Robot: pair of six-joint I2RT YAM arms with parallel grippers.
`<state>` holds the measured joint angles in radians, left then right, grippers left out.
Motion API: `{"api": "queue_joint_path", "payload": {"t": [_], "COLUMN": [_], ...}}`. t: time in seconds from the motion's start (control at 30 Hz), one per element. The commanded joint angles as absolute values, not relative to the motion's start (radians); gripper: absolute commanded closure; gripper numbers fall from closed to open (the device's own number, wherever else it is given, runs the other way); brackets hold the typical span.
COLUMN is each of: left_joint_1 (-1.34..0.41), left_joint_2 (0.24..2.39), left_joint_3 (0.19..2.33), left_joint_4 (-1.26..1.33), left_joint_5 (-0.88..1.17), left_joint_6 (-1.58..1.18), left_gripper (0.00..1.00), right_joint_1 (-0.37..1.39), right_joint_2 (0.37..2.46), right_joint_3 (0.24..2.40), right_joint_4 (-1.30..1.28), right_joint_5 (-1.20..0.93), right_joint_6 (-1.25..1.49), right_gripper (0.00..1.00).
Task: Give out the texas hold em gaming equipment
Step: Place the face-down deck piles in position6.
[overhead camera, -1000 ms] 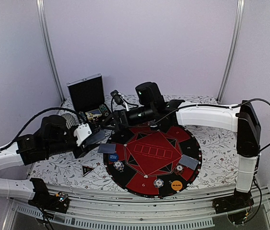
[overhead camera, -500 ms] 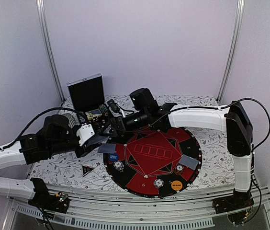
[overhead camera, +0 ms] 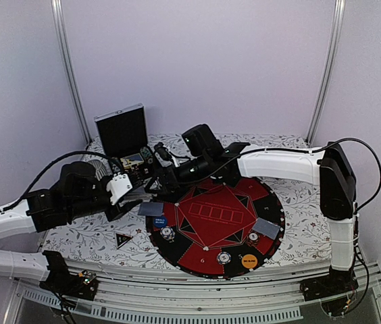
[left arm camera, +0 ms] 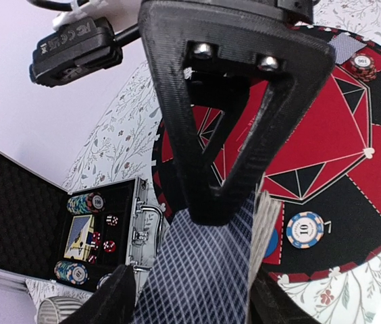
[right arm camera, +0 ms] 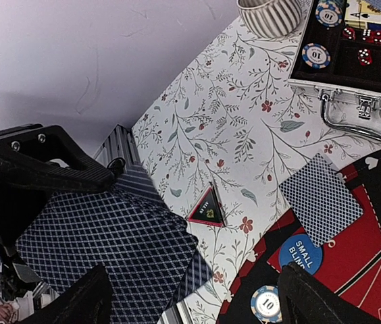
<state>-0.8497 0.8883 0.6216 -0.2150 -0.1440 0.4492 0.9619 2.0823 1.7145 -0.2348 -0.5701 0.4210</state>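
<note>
Grey-blue, cross-hatched card backs fill the lower middle of the left wrist view. There the deck (left arm camera: 197, 277) is clamped between the jaws of the left gripper (left arm camera: 192, 300). It is held off the table (overhead camera: 305, 223), at the left rim of the mat (overhead camera: 217, 216), presumably so that single cards can be drawn from it without crowding what is already laid out.

The right gripper (right arm camera: 196, 277) is brought in over the deck with its jaws set well apart. In the left wrist view the tip of one of its fingers (left arm camera: 177, 135) appears to meet the top card, though actual contact cannot be confirmed. This looks like the start of taking off one card to deal.

Further out, one dealt card (right arm camera: 320, 197) is laid face down on the mat's left edge, just above the blue Small Blind button (right arm camera: 300, 252), and a second card (overhead camera: 266, 227) lies at the right edge. Three chips (overhead camera: 224, 257) and an orange button (overhead camera: 248, 260) are spaced along the lower rim, evidently one station per seat.

The triangular marker (right arm camera: 207, 209) is left on the table, off the mat at lower left. The open case (overhead camera: 123, 131) stands at upper left, with more chips seen inside it.
</note>
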Motion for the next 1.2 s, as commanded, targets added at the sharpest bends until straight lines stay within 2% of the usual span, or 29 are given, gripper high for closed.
{"api": "queue_joint_path", "payload": {"t": [0.0,0.07,0.1,0.13,0.2,0.63,1.17], "left_joint_1": [-0.848,-0.848,-0.848,-0.847,-0.847,-0.846,-0.847], "left_joint_2": [0.874,0.878,0.882,0.886,0.888,0.867,0.846], "left_joint_3": [0.610,0.605,0.604,0.606,0.608,0.592,0.591], "left_joint_4": [-0.161,-0.154,-0.154,-0.155,-0.156,-0.141,-0.112], "left_joint_5": [-0.149,-0.141,-0.136,-0.132,-0.133,-0.132,-0.142], "left_joint_6": [0.453,0.453,0.453,0.453,0.449,0.444,0.496], "left_gripper": [0.44,0.49,0.56,0.66,1.00,1.00,1.00], "right_joint_1": [0.970,0.976,0.978,0.978,0.978,0.929,0.894], "right_joint_2": [2.048,2.063,2.075,2.084,2.084,1.948,1.837], "right_joint_3": [1.754,1.746,1.749,1.753,1.750,1.610,1.456], "right_joint_4": [-0.221,-0.137,-0.113,-0.102,-0.089,-0.024,0.175], "right_joint_5": [-0.638,-0.736,-0.769,-0.788,-0.788,-0.677,-0.531], "right_joint_6": [0.410,0.439,0.469,0.483,0.500,0.521,0.661], "right_gripper": [0.14,0.14,0.14,0.15,0.15,0.14,0.08]}}
